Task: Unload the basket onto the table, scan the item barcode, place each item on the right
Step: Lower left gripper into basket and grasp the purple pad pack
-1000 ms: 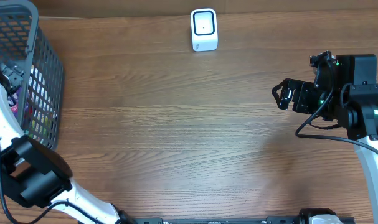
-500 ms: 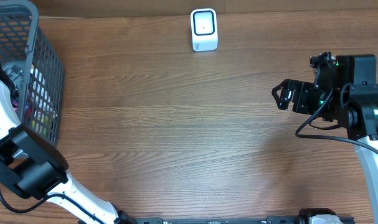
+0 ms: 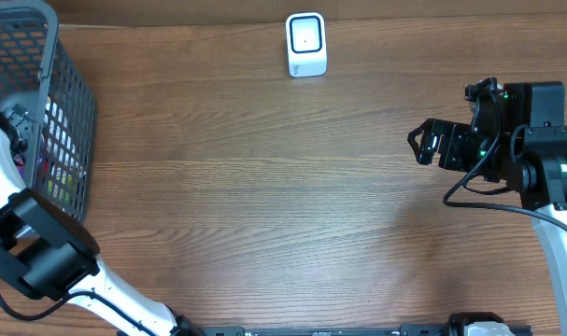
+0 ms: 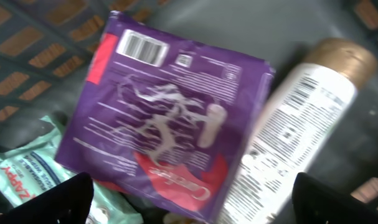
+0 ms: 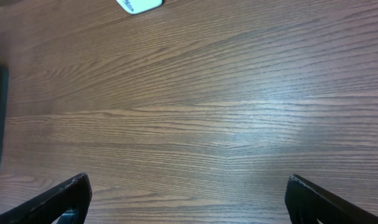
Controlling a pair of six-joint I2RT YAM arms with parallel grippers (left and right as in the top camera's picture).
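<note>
Inside the basket, the left end effector was held spread over the purple packet; nothing was yet gripped or scanned.

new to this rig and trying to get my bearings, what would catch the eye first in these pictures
The shiny purple foil pouch, its white barcode facing up, fills the left wrist view. It lies in the grey mesh basket at the left, next to a white bottle with a gold cap. On the wooden table, a small white scanner stands at the far edge, and the right gripper hangs open at the right.
</note>
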